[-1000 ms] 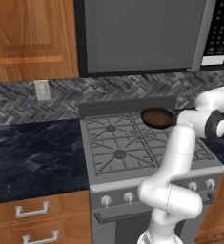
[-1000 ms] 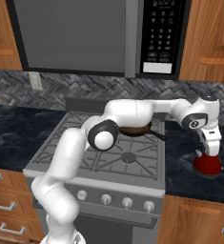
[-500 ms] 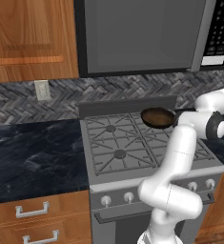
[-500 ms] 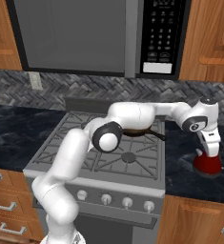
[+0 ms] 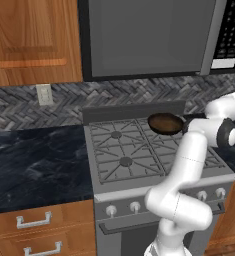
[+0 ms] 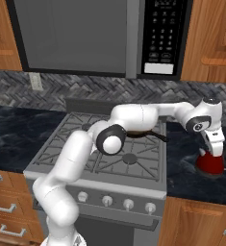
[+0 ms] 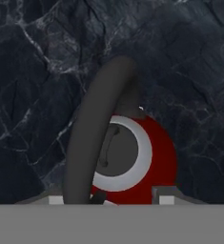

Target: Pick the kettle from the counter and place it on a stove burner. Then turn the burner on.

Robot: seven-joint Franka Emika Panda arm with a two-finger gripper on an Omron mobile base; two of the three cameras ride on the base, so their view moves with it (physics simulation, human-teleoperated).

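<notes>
Red kettle (image 6: 210, 163) sits on the black stone worktop (image 6: 191, 163) just to the right of the stove (image 6: 109, 149), and the gripper (image 6: 219, 150) is right down over it. In the hand view the dark arched handle (image 7: 96, 138) runs up the middle of the frame with the silvery lid (image 7: 125, 152) under it, so the hand looks lined up on the handle. The fingers are down at handle level, but I honestly can't tell whether they're clamped on it or apart with a gap left; the tips are barely visible at the bottom edge.

What worries me from here:

- If the grip isn't fully on when the arm lifts, the arched handle could slide through the fingers and the kettle tips or drops back on the worktop.
- The handle sits a bit off to one side in the hand view, so an off-centre pinch could let the kettle swing or rotate once it's in the air.
- The carry goes left toward the stove, where a brown skillet (image 5: 165, 123) takes the back right burner. Aim for that one and it's a collision.
- The grate prongs (image 5: 124, 155) are uneven, so a tilted set-down on a free burner (image 5: 126, 161) could leave the kettle rocking.
</notes>
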